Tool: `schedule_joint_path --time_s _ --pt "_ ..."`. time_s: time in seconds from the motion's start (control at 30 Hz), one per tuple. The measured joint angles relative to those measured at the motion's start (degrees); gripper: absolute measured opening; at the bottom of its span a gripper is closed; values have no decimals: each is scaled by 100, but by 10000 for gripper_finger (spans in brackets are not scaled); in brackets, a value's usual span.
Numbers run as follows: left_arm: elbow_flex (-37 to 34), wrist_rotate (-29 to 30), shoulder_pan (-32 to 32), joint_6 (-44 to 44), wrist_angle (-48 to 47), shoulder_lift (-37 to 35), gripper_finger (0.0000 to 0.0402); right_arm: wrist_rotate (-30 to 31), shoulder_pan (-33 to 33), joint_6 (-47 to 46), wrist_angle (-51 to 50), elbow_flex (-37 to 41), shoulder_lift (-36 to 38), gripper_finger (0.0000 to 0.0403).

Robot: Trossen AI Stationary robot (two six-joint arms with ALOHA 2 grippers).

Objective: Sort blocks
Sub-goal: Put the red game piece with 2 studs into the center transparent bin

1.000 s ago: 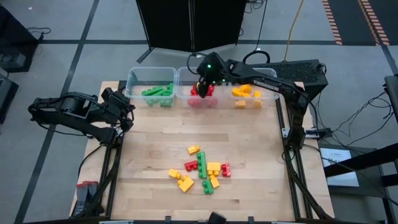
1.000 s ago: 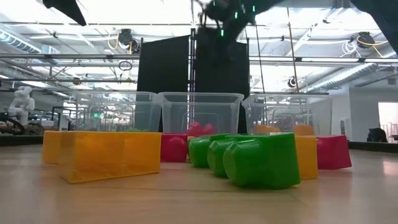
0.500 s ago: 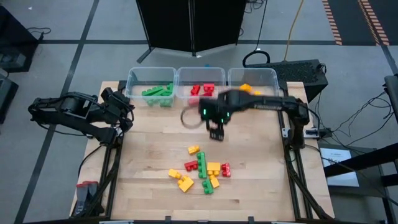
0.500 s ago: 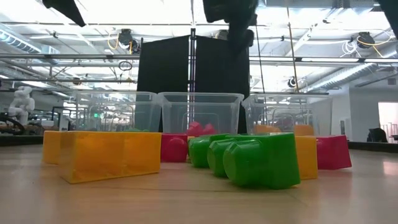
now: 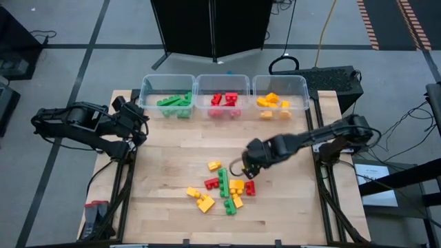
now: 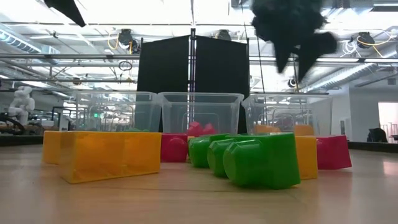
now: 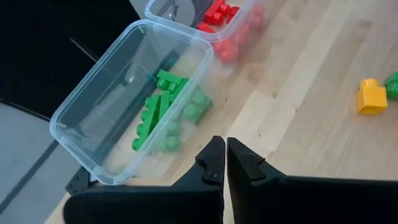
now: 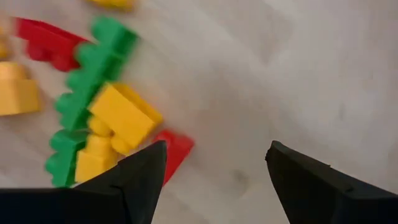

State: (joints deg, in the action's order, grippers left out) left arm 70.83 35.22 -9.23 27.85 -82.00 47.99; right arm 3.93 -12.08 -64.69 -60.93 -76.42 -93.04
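Several red, green and yellow blocks lie in a loose pile (image 5: 224, 187) on the wooden table, near its front middle. In the right wrist view a yellow block (image 8: 124, 115), a green one (image 8: 93, 68) and a red one (image 8: 174, 149) show. My right gripper (image 5: 246, 170) hangs open above the pile's right side, its fingers pointing down and touching nothing; it also shows in the right wrist view (image 8: 214, 168) and high in the low view (image 6: 295, 59). My left gripper (image 7: 224, 155) waits shut at the table's left edge (image 5: 141, 127), near the green bin.
Three clear bins stand along the far edge: one with green blocks (image 5: 169, 102), one with red blocks (image 5: 224, 101), one with yellow blocks (image 5: 279, 103). A single yellow block (image 5: 214, 166) lies apart, just beyond the pile. Bare wood stretches between the bins and the pile.
My right gripper has swung from over the red bin toward the table's near edge and to the right, sinking and rolling as it went. It now hangs over the pile's right side. The blocks on the table have not moved.
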Motion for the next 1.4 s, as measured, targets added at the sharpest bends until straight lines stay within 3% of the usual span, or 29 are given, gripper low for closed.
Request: schedule_joint_path --time_s 0.17,0.3,0.47,0.7,1.4 --pt "0 5 0 -177 1 0 0 -55 -611 -1635 646 568 83 267" --pt "0 50 0 -376 27 0 0 123 -897 -2194 1288 642 -59 267" --pt "0 64 0 -597 66 0 0 323 -1104 -2800 1369 643 -345 267" --pt "0 63 0 -621 55 0 0 179 -1184 -3066 1924 646 -676 267" --pt "0 61 0 -585 45 0 0 -133 -1425 -3251 1916 617 -1806 267"
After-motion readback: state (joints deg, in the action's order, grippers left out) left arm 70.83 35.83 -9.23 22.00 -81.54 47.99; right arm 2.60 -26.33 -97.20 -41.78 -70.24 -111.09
